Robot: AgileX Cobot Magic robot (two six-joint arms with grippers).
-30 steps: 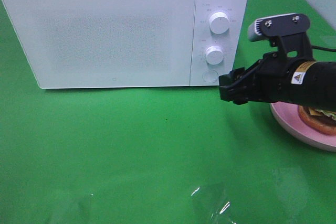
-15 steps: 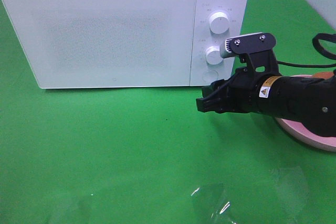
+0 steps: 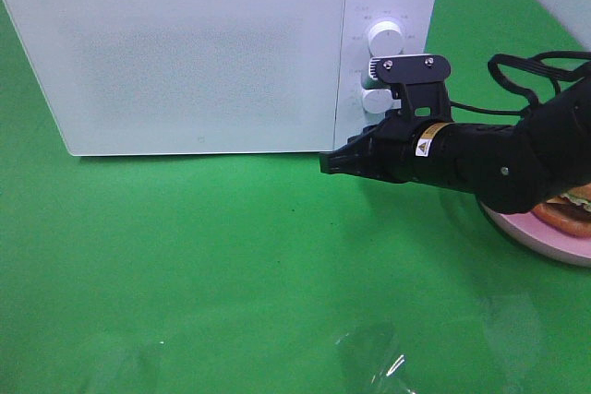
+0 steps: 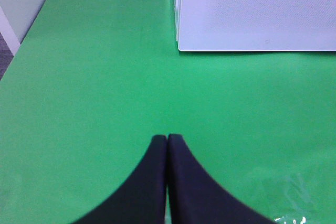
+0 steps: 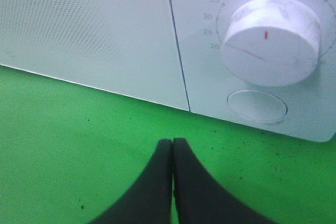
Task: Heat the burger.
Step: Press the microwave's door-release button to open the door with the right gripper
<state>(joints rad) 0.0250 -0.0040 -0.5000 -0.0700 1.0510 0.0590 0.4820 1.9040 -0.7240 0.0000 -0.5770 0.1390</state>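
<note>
The burger (image 3: 571,210) lies on a pink plate (image 3: 545,236) at the right edge of the exterior view, mostly hidden behind my right arm. A white microwave (image 3: 185,53) stands at the back with its door shut. My right gripper (image 3: 327,163) is shut and empty, its tip low in front of the microwave's lower right corner. In the right wrist view the shut fingertips (image 5: 172,145) are just short of the oval door button (image 5: 257,106) and lower dial (image 5: 272,40). My left gripper (image 4: 167,140) is shut and empty over the green cloth.
A green cloth (image 3: 185,265) covers the table. The microwave's upper dial (image 3: 384,36) sits above the arm. Cables (image 3: 531,71) trail behind the right arm. A clear plastic sheet (image 3: 374,362) glints near the front edge.
My right arm has moved left and slightly down, away from the plate, to the microwave's lower right corner. The burger shows again behind it. The left gripper is unchanged.
</note>
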